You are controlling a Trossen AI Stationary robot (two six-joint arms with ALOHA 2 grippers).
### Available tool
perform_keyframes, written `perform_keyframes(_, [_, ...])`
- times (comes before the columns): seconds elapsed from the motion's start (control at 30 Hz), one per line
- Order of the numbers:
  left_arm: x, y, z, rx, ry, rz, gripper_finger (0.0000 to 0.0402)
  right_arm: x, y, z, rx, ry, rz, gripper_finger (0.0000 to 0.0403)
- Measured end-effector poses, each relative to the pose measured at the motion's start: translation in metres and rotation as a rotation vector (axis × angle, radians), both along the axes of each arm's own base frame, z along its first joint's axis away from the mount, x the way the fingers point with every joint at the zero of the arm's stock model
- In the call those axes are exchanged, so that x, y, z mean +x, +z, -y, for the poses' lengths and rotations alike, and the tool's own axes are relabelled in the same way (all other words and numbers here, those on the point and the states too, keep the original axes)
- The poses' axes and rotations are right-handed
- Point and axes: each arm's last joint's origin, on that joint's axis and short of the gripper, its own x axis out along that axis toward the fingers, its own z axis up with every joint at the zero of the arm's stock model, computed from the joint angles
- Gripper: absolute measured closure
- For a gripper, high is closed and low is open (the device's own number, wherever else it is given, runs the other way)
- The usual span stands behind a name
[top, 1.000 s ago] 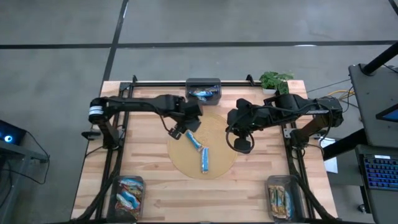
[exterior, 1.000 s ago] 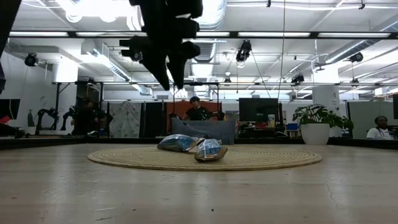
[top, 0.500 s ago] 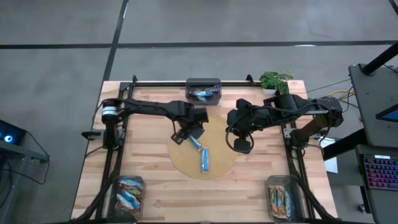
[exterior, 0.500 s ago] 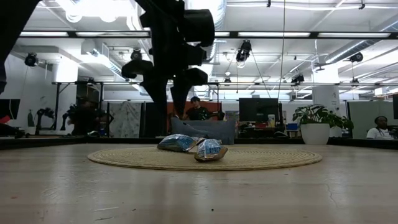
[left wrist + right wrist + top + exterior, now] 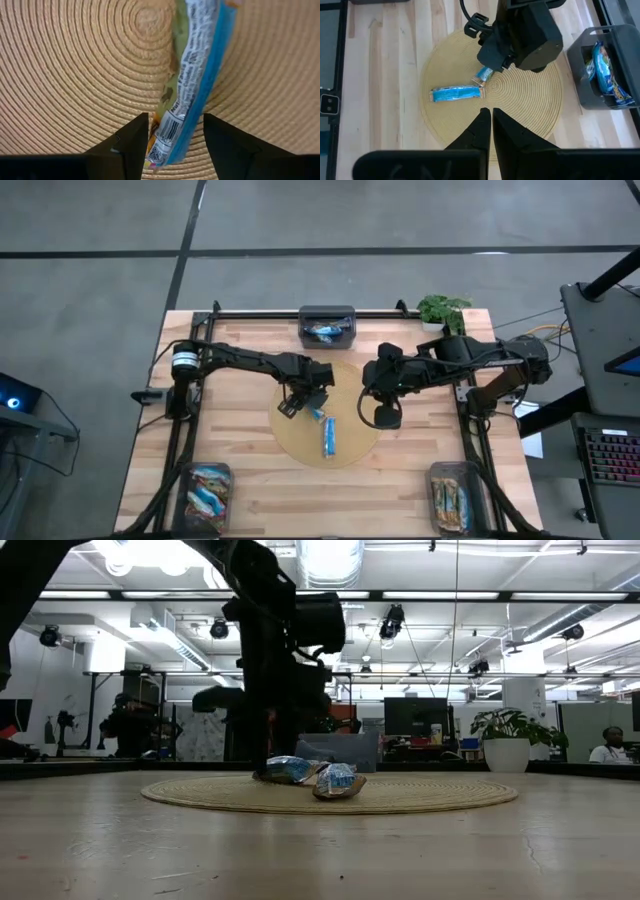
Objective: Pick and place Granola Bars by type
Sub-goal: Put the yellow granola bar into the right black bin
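The left gripper [image 5: 172, 145] is low over the woven mat [image 5: 355, 442], jaws released astride a blue granola bar [image 5: 192, 90]. The right gripper [image 5: 488, 125] hovers nearby, jaws clenched, empty.

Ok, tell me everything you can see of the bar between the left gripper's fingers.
The bar is slim, in a shiny wrapper with a bright blue edge, a white printed panel and a barcode near one end. It lies flat on the round woven mat, close to a second blue bar. The left gripper is down over it, fingers open and straddling one end, not yet closed on it.
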Motion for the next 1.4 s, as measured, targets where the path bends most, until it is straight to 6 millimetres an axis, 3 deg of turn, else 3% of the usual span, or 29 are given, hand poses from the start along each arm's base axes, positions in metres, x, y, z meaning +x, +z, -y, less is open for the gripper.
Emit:
perform_keyframes(0.23, [-0.006,-0.014,0.000,0.028,0.029,-0.010,0.0238,0.001,-0.002,0.000,-0.008,0.009,-0.005,0.0394])
perform_keyframes(0.43, [-0.009,-0.017,0.001,0.030,0.038,-0.029,0.0303,0.003,-0.001,0.000,-0.009,0.014,0.017,0.0394])
perform_keyframes(0.6, [-0.006,-0.012,0.000,0.039,0.054,-0.016,0.0357,0.003,-0.001,0.000,-0.013,0.019,0.017,0.0394])
perform_keyframes(0.77, [0.000,0.005,-0.001,0.043,0.070,-0.013,0.0360,0.003,-0.001,0.000,-0.013,0.020,0.017,0.0394])
perform_keyframes(0.9, [0.005,0.030,-0.002,0.057,0.098,-0.027,0.0358,0.003,-0.001,0.000,-0.014,0.019,0.017,0.0394])
perform_keyframes(1.13, [0.012,0.098,-0.003,0.046,0.166,0.044,0.0360,0.001,0.000,0.000,-0.014,0.014,0.024,0.0394])
perform_keyframes(1.4, [-0.024,0.193,-0.006,0.000,0.262,0.313,0.0360,-0.025,0.030,0.005,-0.073,-0.058,0.200,0.0394])
